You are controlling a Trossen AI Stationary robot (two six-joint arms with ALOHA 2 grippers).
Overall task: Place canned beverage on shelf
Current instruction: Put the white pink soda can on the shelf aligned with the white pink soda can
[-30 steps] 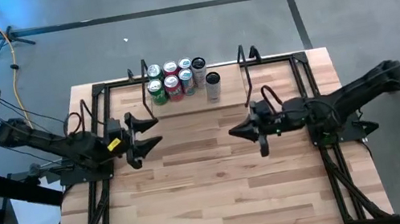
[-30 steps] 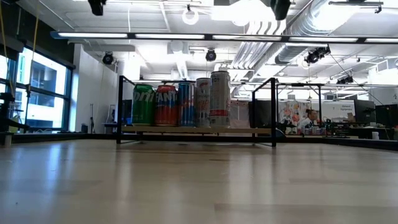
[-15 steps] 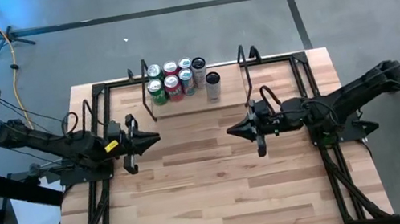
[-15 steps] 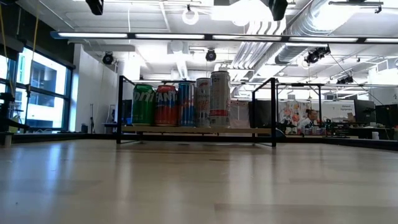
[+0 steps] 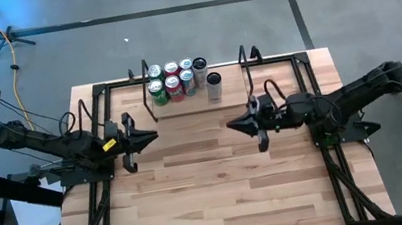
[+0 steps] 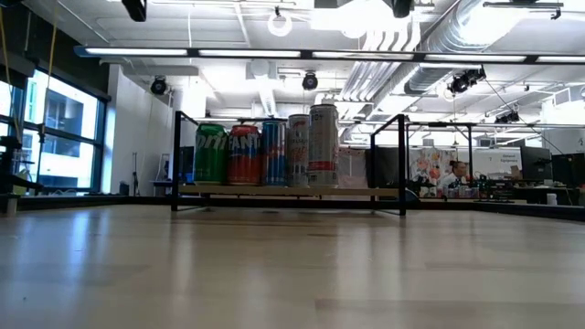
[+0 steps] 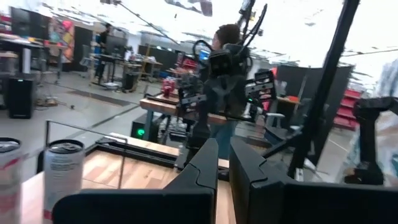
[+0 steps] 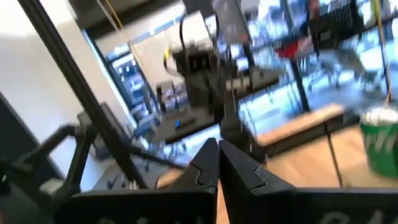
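The shelf [image 5: 195,89], a pale board between black wire uprights, sits at the table's [image 5: 222,191] far edge. Its left half holds a cluster of cans [image 5: 179,79]: green, red, blue and silver. The right half is bare. Nearer, the left gripper [image 5: 154,136] and right gripper [image 5: 232,125] face each other above the wood, both closed, holding nothing.

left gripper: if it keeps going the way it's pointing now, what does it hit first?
Most likely the right gripper. The left gripper, shut and empty, points across the table straight at it, with bare wood between them. The cans on the shelf sit off that line. Relative height is unclear.
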